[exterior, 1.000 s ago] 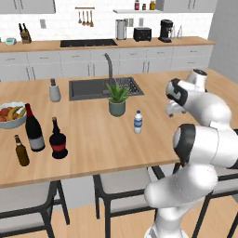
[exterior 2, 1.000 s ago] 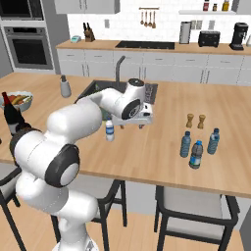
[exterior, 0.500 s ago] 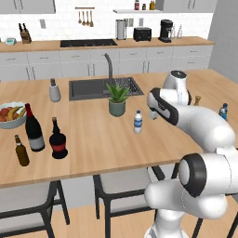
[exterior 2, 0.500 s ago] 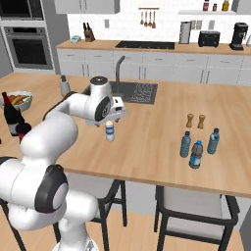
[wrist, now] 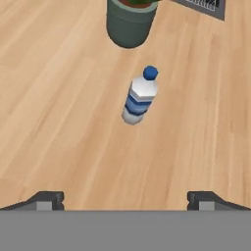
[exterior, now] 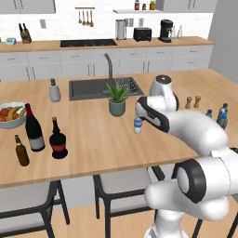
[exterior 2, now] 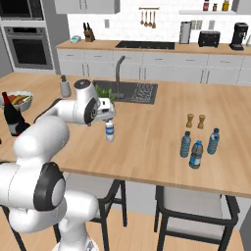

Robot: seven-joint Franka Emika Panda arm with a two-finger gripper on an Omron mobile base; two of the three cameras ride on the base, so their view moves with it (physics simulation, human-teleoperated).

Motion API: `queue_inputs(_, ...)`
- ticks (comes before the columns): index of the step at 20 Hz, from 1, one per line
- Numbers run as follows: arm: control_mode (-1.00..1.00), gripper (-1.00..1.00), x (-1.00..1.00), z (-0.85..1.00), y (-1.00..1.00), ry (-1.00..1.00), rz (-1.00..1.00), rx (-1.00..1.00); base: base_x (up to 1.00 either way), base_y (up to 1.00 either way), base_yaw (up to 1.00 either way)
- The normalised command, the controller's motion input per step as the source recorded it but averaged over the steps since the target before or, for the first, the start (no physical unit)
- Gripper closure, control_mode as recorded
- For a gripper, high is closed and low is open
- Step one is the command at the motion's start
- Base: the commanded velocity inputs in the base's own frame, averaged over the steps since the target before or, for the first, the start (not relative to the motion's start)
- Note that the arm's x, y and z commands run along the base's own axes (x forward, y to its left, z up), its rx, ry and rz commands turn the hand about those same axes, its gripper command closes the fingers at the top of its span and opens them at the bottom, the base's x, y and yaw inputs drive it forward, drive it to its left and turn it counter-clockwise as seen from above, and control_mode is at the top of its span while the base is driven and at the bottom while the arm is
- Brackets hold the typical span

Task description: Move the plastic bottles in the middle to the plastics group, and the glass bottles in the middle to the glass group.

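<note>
hovering above the wooden island counter, the gripper has its two dark fingertips spread wide apart with nothing between them. in the hand view a small plastic water bottle with a blue cap and a blue band stands upright on the wood ahead of the fingers, clear of them, with a dark green plant pot just beyond it.

in the left base view that bottle stands near the potted plant, right next to the white forearm; the right base view puts it just below the hand.

at the counter's left end stand the tall dark wine bottle with a pale label, the small brown beer bottle in front of it, and the squat dark bottle with a red label and thin neck just beside them. a fruit bowl sits behind.

toward the other end, the right base view shows three more blue-capped bottles close together: one, one with a dark blue label and one, near two small shakers. the sink lies behind the plant.
</note>
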Motion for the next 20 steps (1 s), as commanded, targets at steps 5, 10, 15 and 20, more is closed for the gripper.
queue_inputs(5,-1.00,-1.00,0.12,0.00,0.00,-0.02,-0.29,0.12,0.00,0.00,0.00)
queue_inputs(10,-1.00,-1.00,0.25,0.00,0.00,0.00,-0.12,0.20,0.00,0.00,0.00)
queue_inputs(15,-1.00,-1.00,0.40,-0.07,0.10,0.00,0.00,0.03,0.00,0.00,0.00)
queue_inputs(20,-1.00,-1.00,0.54,-0.28,0.19,0.00,0.00,-0.01,0.00,0.00,0.00)
